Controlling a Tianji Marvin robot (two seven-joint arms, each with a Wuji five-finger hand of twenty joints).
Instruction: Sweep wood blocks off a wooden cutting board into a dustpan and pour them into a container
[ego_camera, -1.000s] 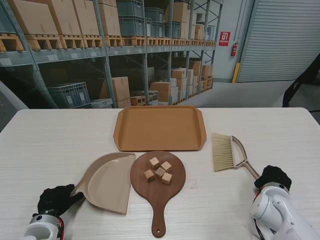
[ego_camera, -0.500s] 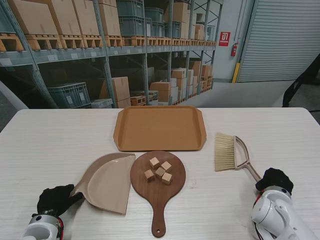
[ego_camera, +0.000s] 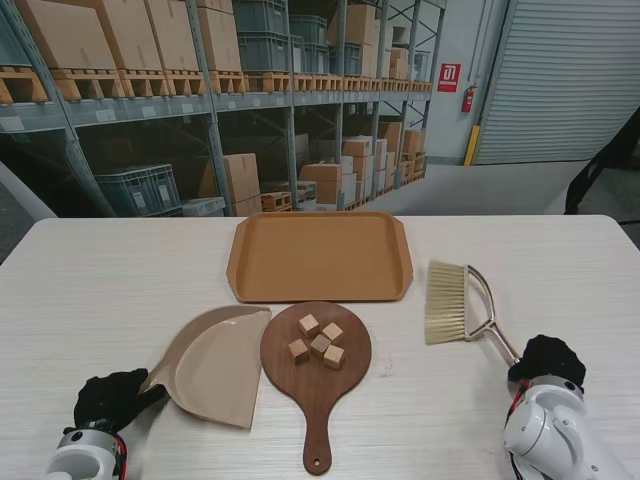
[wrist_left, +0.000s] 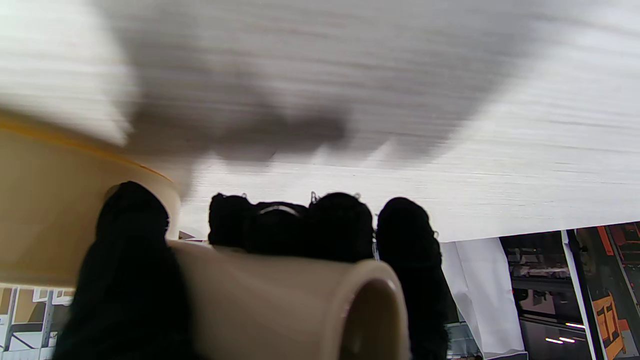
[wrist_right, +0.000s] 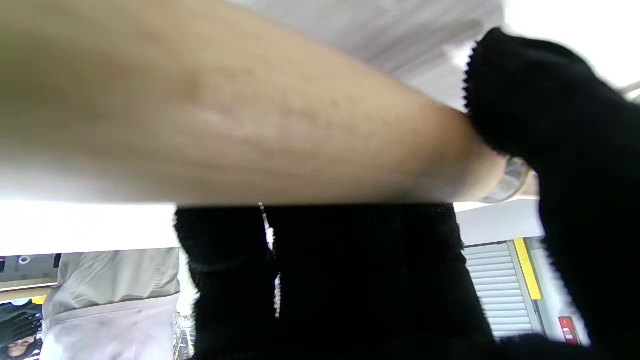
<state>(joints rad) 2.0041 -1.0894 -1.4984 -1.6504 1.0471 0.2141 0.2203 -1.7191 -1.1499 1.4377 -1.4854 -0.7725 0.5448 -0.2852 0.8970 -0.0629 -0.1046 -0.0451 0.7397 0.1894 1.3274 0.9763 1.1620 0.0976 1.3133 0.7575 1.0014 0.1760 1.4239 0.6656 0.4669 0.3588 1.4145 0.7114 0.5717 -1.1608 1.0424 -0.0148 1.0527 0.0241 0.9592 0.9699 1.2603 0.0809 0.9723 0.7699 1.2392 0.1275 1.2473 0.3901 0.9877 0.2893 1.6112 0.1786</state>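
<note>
**Visitor:** Why did you have a tool in each hand before touching anything?

**Operator:** Sweeping needs both at once. My left hand (ego_camera: 112, 398) had its fingers (wrist_left: 340, 225) wrapped round the handle of the dustpan (ego_camera: 215, 362), and the pan lay flat on the table with its open lip just beside the left edge of the cutting board (ego_camera: 316, 362). I judged that anything pushed leftward off the board would land straight in it.

**Visitor:** And the other side?

**Operator:** My right hand (ego_camera: 546, 358) was clenched on the handle of the brush (ego_camera: 458, 304). The wrist camera showed black fingers (wrist_right: 550, 100) curled over the pale handle, so the grip looked firm. The bristles pointed left and sat well right of the board, not yet over it.

**Visitor:** Where were the blocks?

**Operator:** All five wood blocks (ego_camera: 320, 339) sat clustered on the round part of the board, none swept yet. The tray (ego_camera: 320, 256), which I took for the container, lay just beyond the board, farther from me, so the pour would be a short carry.

**Visitor:** What about the table (ego_camera: 120, 280)?

**Operator:** Pale, faint wood grain, flat and matte. Behind it was a warehouse: racking (ego_camera: 200, 90) with cardboard boxes and crates, and a roller door (ego_camera: 570, 80) to the right.
</note>
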